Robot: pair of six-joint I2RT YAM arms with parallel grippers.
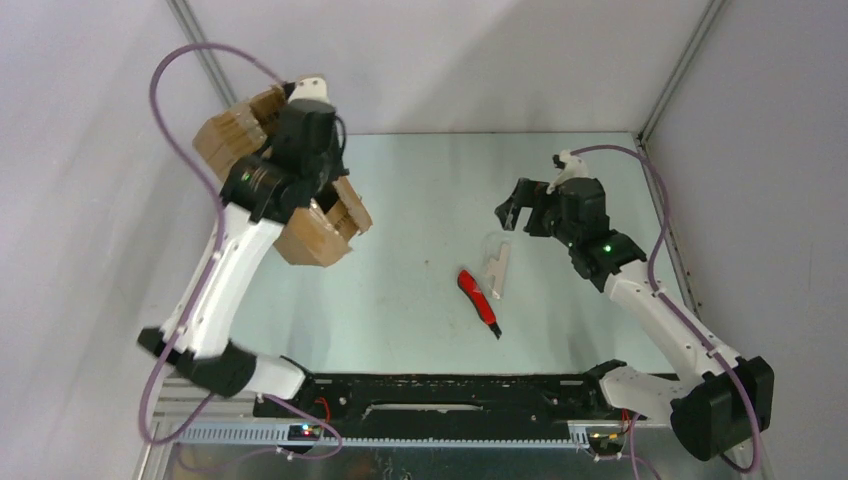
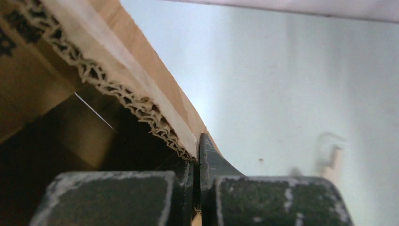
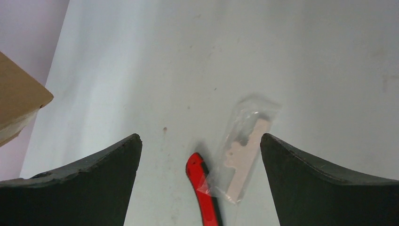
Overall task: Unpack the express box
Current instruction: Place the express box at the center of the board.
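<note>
The express box (image 1: 318, 238), a brown corrugated carton with its flaps open, is held tilted above the table's left side. My left gripper (image 1: 305, 185) is shut on one cardboard wall; the left wrist view shows the torn corrugated edge (image 2: 127, 101) pinched between the jaws of that gripper (image 2: 197, 155). My right gripper (image 1: 508, 213) is open and empty, hovering over the table's middle right. In the right wrist view that gripper (image 3: 200, 141) has a red knife and a clear plastic bag on the table below, between its open jaws. A corner of the box (image 3: 19, 99) shows at the left.
A red-handled utility knife (image 1: 478, 300) lies on the pale green table (image 1: 420, 190), also below my right gripper in its wrist view (image 3: 203, 193). A clear plastic bag holding a pale flat part (image 1: 496, 265) lies beside it (image 3: 244, 148). Grey walls enclose the table.
</note>
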